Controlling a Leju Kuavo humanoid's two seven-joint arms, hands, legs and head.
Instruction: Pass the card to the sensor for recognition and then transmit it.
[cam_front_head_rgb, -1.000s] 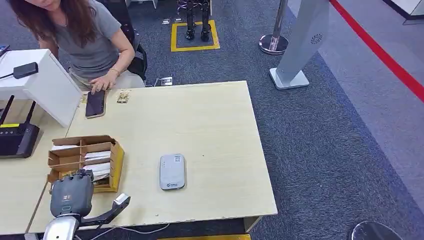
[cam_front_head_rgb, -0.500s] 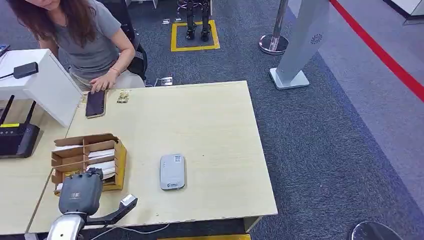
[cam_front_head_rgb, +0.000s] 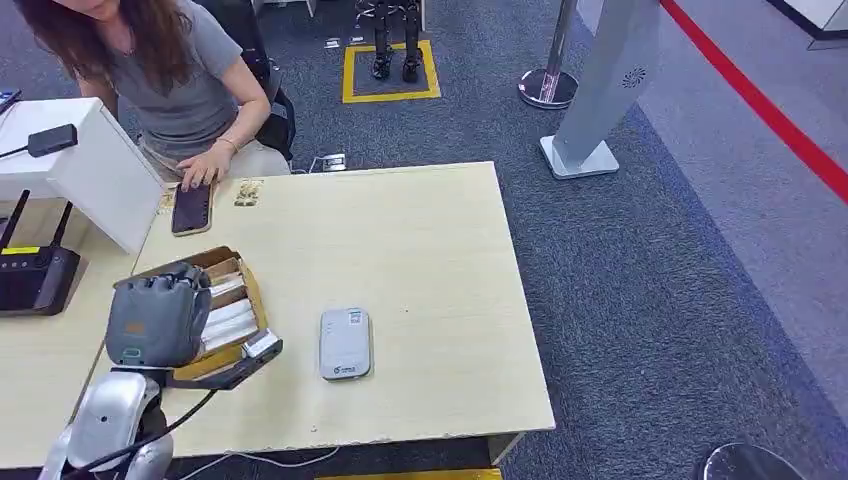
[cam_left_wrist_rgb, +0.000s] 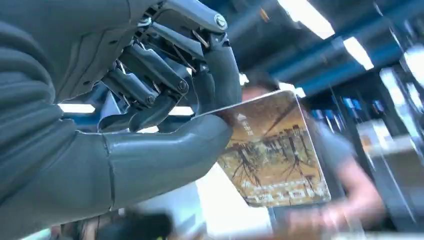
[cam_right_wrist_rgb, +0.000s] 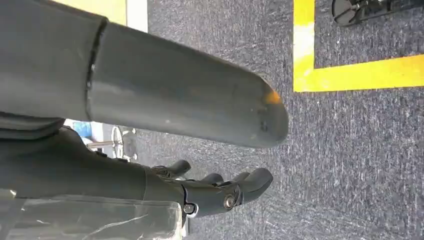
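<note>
A card (cam_left_wrist_rgb: 272, 152), printed with a brown-gold scene, is pinched between thumb and fingers of the left hand (cam_left_wrist_rgb: 150, 115).

A person in a grey shirt (cam_front_head_rgb: 175, 85) sits at the far side of the tabletop (cam_front_head_rgb: 420, 250), one hand resting on a dark phone (cam_front_head_rgb: 190, 207) that lies near the far left corner. Just beside the phone lies a small patterned tag (cam_front_head_rgb: 247, 192). A white box (cam_front_head_rgb: 85, 165) stands at the left, with a black router (cam_front_head_rgb: 35, 280) in front of it. On the carpet beyond are a yellow square outline (cam_front_head_rgb: 390, 72), a grey stand (cam_front_head_rgb: 605, 90), a chrome post base (cam_front_head_rgb: 545, 88) and a red line (cam_front_head_rgb: 760, 105).
</note>
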